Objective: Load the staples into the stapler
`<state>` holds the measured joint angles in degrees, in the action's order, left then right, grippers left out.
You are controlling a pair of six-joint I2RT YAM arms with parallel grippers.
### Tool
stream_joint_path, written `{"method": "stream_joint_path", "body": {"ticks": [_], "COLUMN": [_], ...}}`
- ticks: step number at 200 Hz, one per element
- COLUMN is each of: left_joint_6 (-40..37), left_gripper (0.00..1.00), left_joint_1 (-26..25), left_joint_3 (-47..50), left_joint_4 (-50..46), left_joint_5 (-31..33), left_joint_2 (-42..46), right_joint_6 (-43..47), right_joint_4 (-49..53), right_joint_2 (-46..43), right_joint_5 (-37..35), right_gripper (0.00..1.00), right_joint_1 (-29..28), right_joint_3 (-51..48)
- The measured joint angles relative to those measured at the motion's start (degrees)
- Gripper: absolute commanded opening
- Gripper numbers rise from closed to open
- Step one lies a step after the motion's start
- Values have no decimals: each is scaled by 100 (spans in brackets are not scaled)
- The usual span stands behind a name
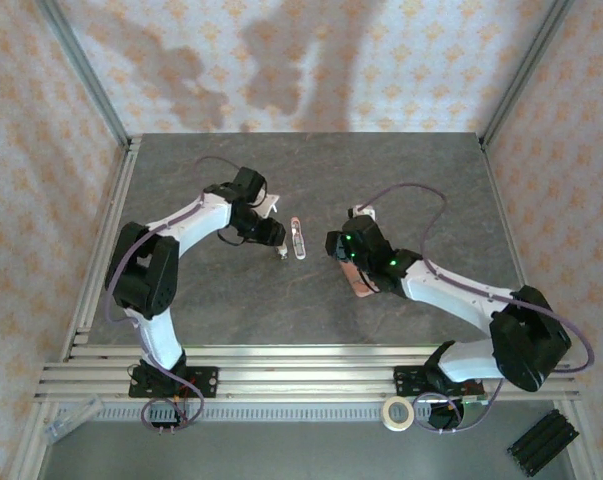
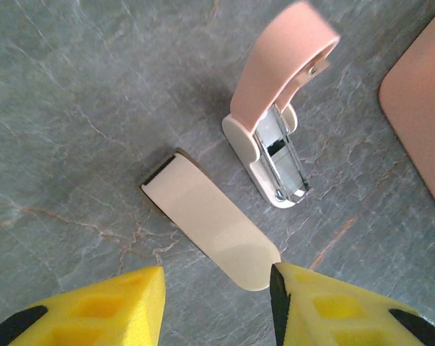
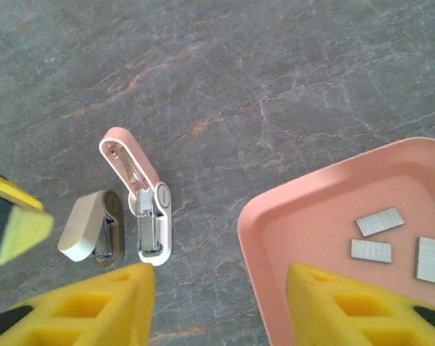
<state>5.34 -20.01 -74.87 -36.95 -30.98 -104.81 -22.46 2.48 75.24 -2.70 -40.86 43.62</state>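
Left wrist: stapler (image 2: 271,155) lies hinged open, just beyond the left fingers (image 2: 332,310).

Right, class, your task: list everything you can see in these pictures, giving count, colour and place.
stapler: one, pink and white, hinged open on the table
beige piece: one, beige, metal beneath, beside the stapler
tray: one, salmon pink, on the table right of the stapler
staples: three blocks, grey, in the tray
tape roll: one, whitish, near the right arm's base
black block: one, black, off the table, near right corner
table: one, grey marbled
left gripper: one, yellow fingers, open, over the beige piece
right gripper: one, yellow fingers, open, over the tray's edge
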Motion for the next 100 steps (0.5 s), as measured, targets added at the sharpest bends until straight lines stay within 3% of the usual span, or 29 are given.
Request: {"method": "stream_joint_path", "body": {"ticks": [60,100], "left_joint_6": [22,-37], "left_gripper": [43,36], "left_joint_1": [-214,-308], "left_joint_3": [-170,-197], "left_joint_4": [-101,-179], "left_joint_5": [109,201], "left_joint_2": [-37,-186], "right_joint_6": [0,-2], "right_joint_4": [74,76], "right_joint_2": [-96,-96], "right_joint_5": [-57,-59], "right_gripper": [51,51], "right_joint_1": [0,0], "right_joint_3": [0,-2]}}
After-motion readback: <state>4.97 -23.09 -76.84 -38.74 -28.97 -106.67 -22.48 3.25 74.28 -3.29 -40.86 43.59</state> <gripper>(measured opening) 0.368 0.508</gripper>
